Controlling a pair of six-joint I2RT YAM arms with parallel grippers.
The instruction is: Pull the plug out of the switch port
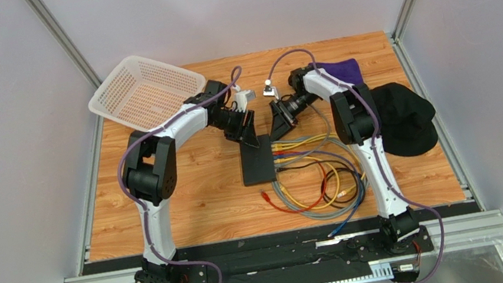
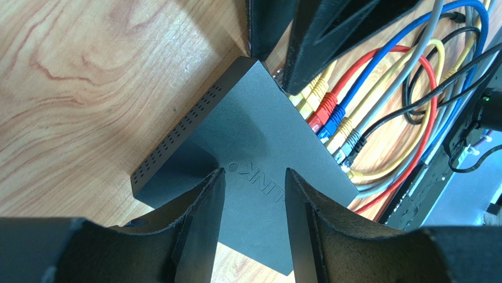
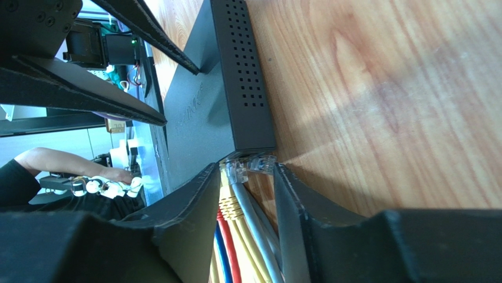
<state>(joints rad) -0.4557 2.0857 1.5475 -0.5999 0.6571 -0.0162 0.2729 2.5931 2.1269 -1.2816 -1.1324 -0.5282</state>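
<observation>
Switch (image 1: 258,162) mid-desk (image 1: 187,199), both tools at its far end.
Light, stiff box, likely to slide if tugged. Left tool (image 2: 253,177), spread, sits over its top, probably to pin it. Plug (image 3: 237,171) looks small with a brittle clip — take the body, not the limp cable (image 3: 253,236). Right tool (image 3: 244,174) is spread astride the end plugs, not pinching — only its own wrist view shows this.

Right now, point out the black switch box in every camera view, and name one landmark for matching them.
Top external: the switch lies mid-table, with cables fanning off its right side.
Left wrist: it fills the middle of the picture, one corner pointing up.
Right wrist: it runs down the upper middle, with vent holes along its side.
Shared landmark: the coloured cables plugged into one long edge.
</observation>
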